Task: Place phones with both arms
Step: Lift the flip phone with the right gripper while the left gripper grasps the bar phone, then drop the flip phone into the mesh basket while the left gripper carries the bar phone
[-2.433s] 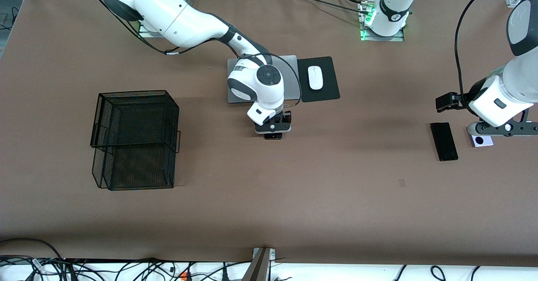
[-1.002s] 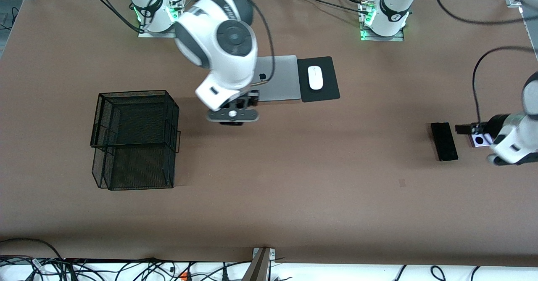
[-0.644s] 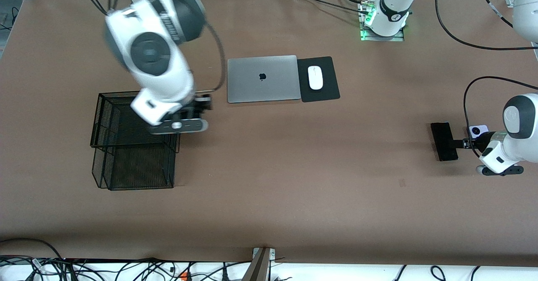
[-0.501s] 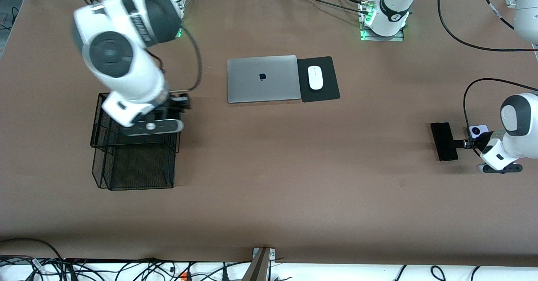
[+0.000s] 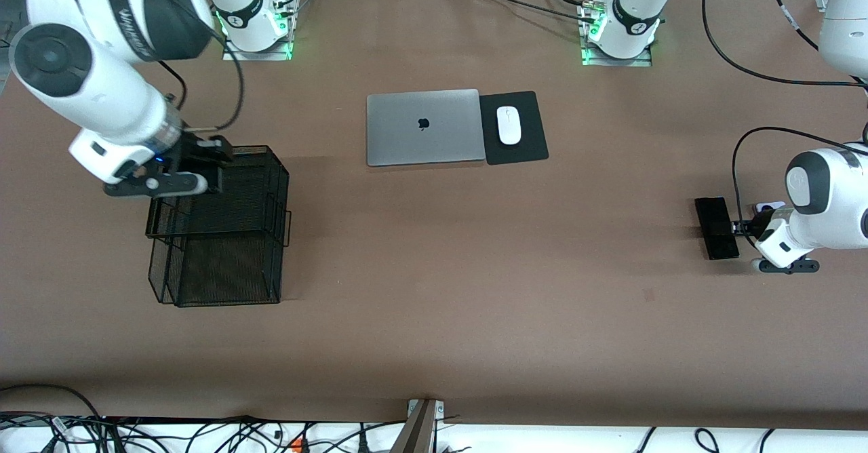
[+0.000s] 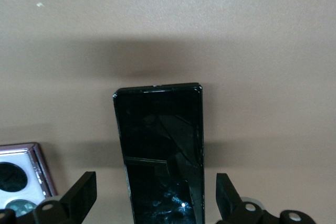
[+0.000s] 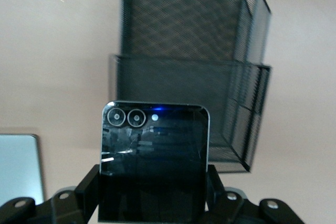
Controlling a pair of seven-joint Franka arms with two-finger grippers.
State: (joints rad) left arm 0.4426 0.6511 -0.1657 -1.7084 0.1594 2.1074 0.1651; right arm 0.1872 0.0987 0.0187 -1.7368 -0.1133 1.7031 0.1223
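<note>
- Front view: the right gripper (image 5: 178, 176) hangs over the edge of the black mesh basket (image 5: 224, 236) that lies farthest from the front camera, at the right arm's end of the table (image 5: 434, 317). The wrist hides what it carries here.
- Front view: the left gripper (image 5: 740, 226) sits low at the slim black phone (image 5: 717, 228), near the table edge at the left arm's end. The arm covers most of the lavender-white phone (image 5: 768, 206), so only 1 corner shows.
- Front view: the silver laptop (image 5: 425, 127) lies closed in the middle of the table, toward the edge where the arm bases stand. The white mouse (image 5: 508, 125) rests on a black pad (image 5: 513, 127) touching the laptop.
- Left wrist view: the fingers (image 6: 79, 196) stand apart, 1 on each side of the slim black phone (image 6: 160, 145), with a gap at each long edge. The phone lies flat on the table and its near end is cut off. The lavender-white phone (image 6: 21, 174) lies just beside it with 2 round lenses, partly out of frame.
- Right wrist view: the fingers (image 7: 88, 188) are clamped on the squarish black folded phone (image 7: 154, 158), held over the mesh basket (image 7: 194, 72). A laptop corner (image 7: 20, 167) shows at the frame's edge.
</note>
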